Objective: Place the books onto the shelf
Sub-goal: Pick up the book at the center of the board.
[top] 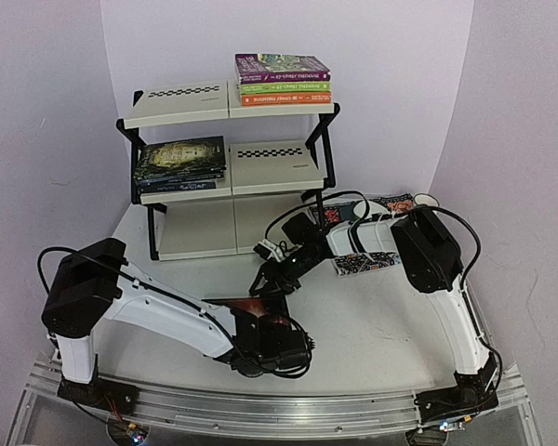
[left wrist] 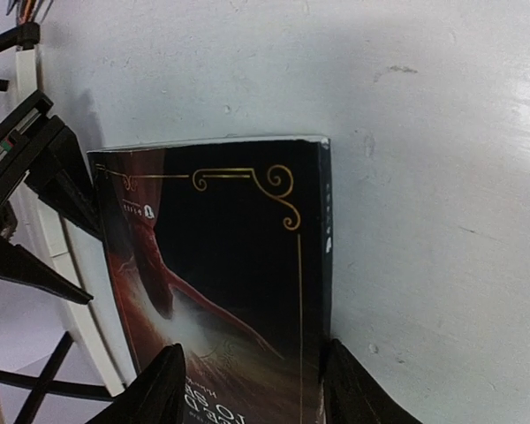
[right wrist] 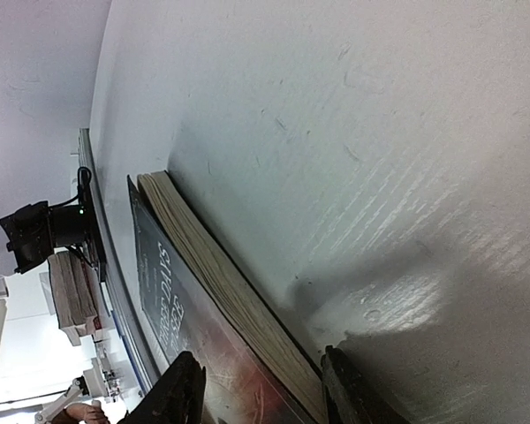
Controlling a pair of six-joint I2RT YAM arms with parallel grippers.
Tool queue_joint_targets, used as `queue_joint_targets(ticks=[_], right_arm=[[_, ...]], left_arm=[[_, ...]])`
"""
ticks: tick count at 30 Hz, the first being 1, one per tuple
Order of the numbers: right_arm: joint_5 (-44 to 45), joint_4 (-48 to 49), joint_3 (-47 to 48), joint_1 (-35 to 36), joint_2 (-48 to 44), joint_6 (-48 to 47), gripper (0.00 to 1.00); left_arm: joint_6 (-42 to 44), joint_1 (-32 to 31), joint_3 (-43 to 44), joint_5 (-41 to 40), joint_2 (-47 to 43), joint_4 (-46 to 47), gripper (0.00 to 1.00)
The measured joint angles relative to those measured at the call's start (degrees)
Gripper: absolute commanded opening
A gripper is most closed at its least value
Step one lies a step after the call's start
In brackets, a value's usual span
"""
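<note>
A black book (top: 251, 308) with red art and gold lines is tilted up off the table near the front middle. My right gripper (top: 268, 281) reaches left and holds its raised long edge; in the right wrist view the cover and page edge (right wrist: 172, 300) fill the gap of that gripper (right wrist: 261, 393). My left gripper (left wrist: 252, 389) straddles the near end of the black book (left wrist: 230, 247), one finger against the spine and the other over the cover. The shelf (top: 181, 104) stands at the back left. Purple, green and orange books (top: 283, 79) lie on its top tier, dark green-gold ones (top: 180, 160) on the middle tier.
A multicoloured patterned mat (top: 365, 264) lies under the right arm at the right. A small white round object (top: 428, 198) sits by the back wall. The shelf's black legs (top: 153, 232) stand just behind the book. A metal rail (top: 260, 409) runs along the near edge.
</note>
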Motion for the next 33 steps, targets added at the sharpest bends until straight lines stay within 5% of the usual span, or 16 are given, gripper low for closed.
queue_joint_targets(ticks=[12,33], right_arm=[[3.0,-0.5,-0.6,-2.1,-1.0,-2.8,0.47],[4.5,-3.3,-0.5,-3.0,-1.8,-6.9,0.47]], left_arm=[[2.7,-2.4,1.7,-19.0,6.5,-2.4,0.54],[10.7,-1.9,2.5,-24.3,8.6,-0.2,0.59]])
